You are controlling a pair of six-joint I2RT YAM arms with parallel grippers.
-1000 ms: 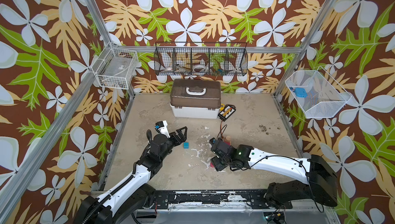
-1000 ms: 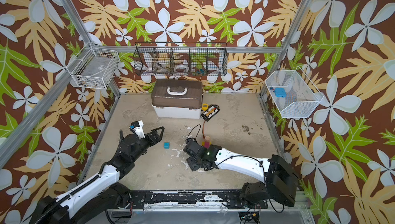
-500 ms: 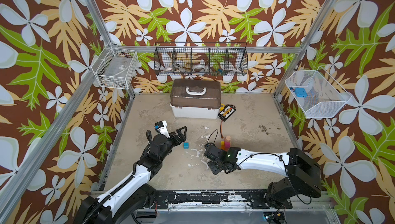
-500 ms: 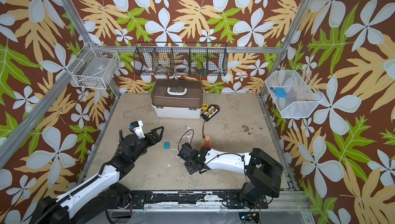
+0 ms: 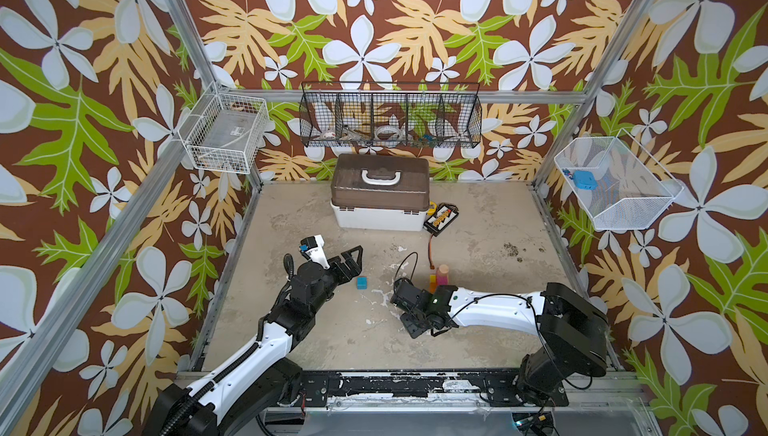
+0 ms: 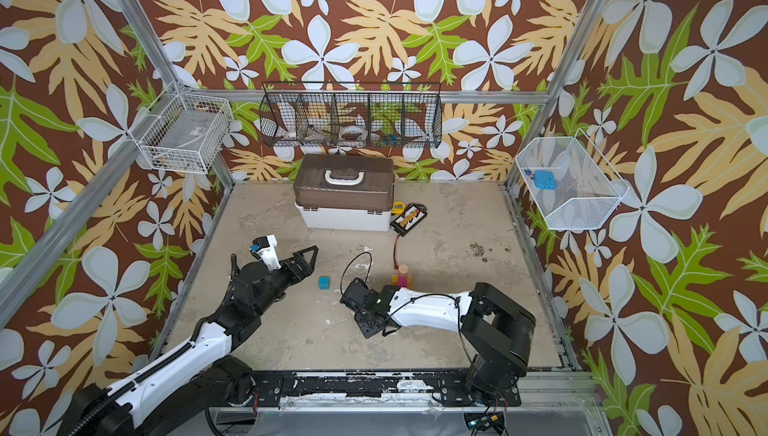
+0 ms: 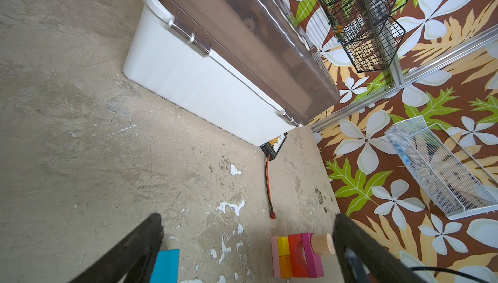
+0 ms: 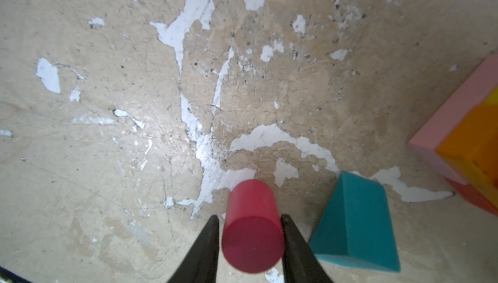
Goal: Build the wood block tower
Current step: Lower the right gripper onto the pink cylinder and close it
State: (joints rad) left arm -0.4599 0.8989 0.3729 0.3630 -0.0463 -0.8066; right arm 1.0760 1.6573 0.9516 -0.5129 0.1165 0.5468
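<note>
The right fingers [image 8: 207, 244] straddle a red cylinder [image 8: 252, 230] that stands upright on the tabletop [image 8: 134, 106], one black tip close against each curved flank; whether they already pinch it or only bracket it I cannot tell. Just beside one finger sits a teal wedge [image 8: 355, 227], and a little further off is the pink foot of the tower [image 8: 458, 130]. In both top views the right arm [image 5: 490, 313] lies low across the front half of the tabletop, hiding cylinder and wedge. The tower [image 5: 442, 279] stands just behind it, right of the middle: pink, yellow, orange, red and magenta blocks capped by a plain tan cylinder [image 7: 322, 244]. The left fingers [image 7: 145, 241] are spread wide and empty, left of the middle, near a teal cube [image 5: 362, 282].

The step in hand looks like the pick of the red cylinder. To do it well, the squeeze should land across the widest line of the round body so it cannot squirt out. Then lift straight up before any sideways travel, since the wedge is a near neighbour and the arm could clip the tower
</note>
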